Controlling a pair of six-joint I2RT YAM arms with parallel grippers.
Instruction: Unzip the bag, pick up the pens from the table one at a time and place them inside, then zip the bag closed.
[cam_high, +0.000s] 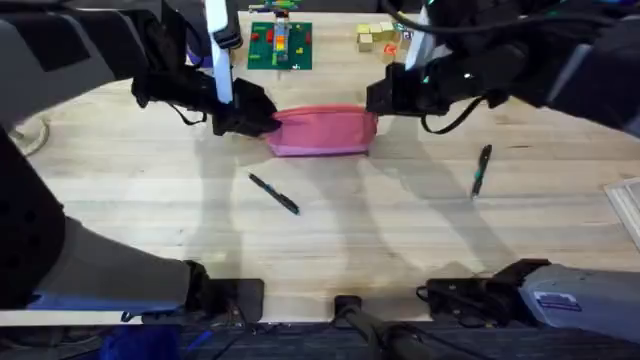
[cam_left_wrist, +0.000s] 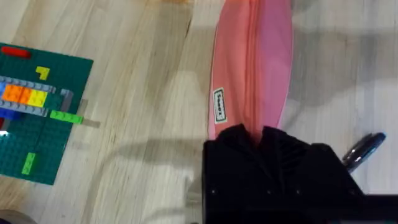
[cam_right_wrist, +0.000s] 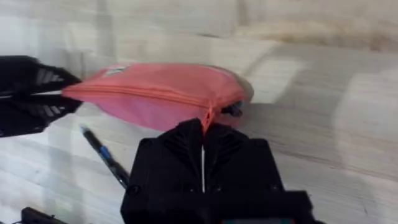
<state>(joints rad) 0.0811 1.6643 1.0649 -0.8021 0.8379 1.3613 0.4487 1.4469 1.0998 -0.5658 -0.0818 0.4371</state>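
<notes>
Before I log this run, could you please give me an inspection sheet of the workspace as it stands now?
Surface: light wooden plank table, bare in front.
Job's things: pink fabric zip pouch at centre, zipper shut; two slim dark pens on the table, one in front of the pouch, one to its right.
Clutter: green brick baseplate and small yellow blocks at the far edge.
Grippers: left gripper shut on the pouch's left end; right gripper shut on the zipper pull at the right end.
Cables: dark cable under the right arm.
Surroundings: blue item and cables beyond the table's front edge.
</notes>
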